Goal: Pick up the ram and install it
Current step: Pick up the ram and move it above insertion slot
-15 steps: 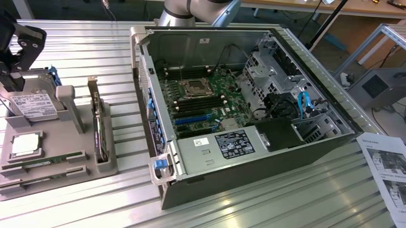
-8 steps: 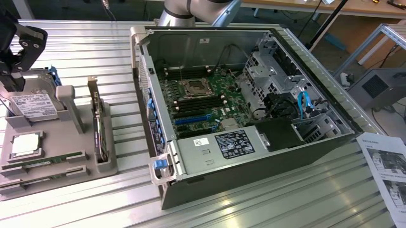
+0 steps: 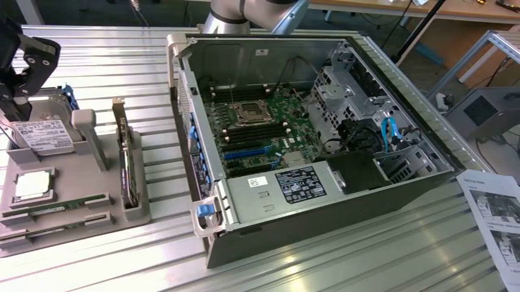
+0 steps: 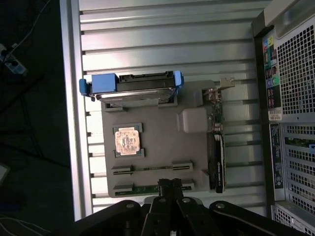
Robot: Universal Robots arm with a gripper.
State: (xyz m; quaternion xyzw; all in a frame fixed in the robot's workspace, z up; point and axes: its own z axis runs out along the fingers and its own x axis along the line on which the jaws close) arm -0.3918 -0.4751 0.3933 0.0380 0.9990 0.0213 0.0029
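Two alike green ram sticks rest in the slots of a grey tray [image 4: 157, 128]: one [image 4: 152, 168] [image 3: 61, 205] beside the silver processor chip [image 4: 127, 141], the other [image 4: 142, 188] [image 3: 49, 230] at the tray's outer edge. My gripper [image 4: 170, 186] [image 3: 21, 97] hangs well above the tray, shut, with nothing between its fingers. Its fingertips overlap the outer stick in the wrist view. The open computer case [image 3: 325, 164] shows the motherboard with its black slots [image 3: 248, 131].
The tray also carries a hard drive in a blue carrier [image 4: 130, 88] and a card standing on edge [image 4: 216, 147]. The case's rear panel [image 4: 290, 98] stands close beside the tray. A paper sheet [image 3: 495, 219] lies at the exterior view's right, on a ribbed metal table [image 3: 341, 267].
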